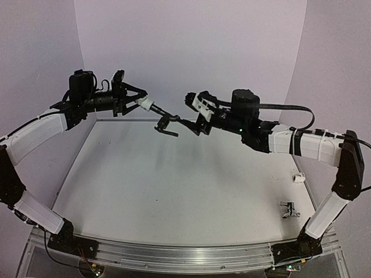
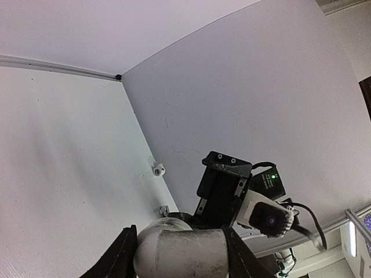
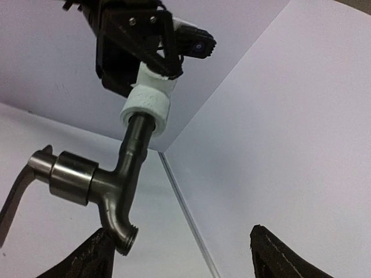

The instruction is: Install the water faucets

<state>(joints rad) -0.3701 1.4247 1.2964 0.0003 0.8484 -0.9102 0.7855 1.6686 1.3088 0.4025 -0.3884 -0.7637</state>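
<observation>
My left gripper (image 1: 137, 100) is shut on a white cylindrical fitting (image 1: 146, 104), held high over the far side of the table. In the left wrist view the fitting (image 2: 179, 252) fills the space between the gripper's (image 2: 181, 260) two fingers. The dark faucet (image 1: 166, 124) hangs from that fitting by its stem. In the right wrist view the dark faucet (image 3: 110, 179) shows its lever at left and its spout pointing down. My right gripper (image 1: 186, 123) is open just short of it (image 3: 182, 249), with the spout against the left fingertip (image 3: 93, 255). The silver faucet (image 1: 288, 209) lies on the table at the near right.
A second small white fitting (image 1: 299, 178) lies on the table near the right edge, beyond the silver faucet. Both also show in the left wrist view, the fitting (image 2: 158, 169) above the silver faucet (image 2: 164, 209). White walls stand behind and at both sides.
</observation>
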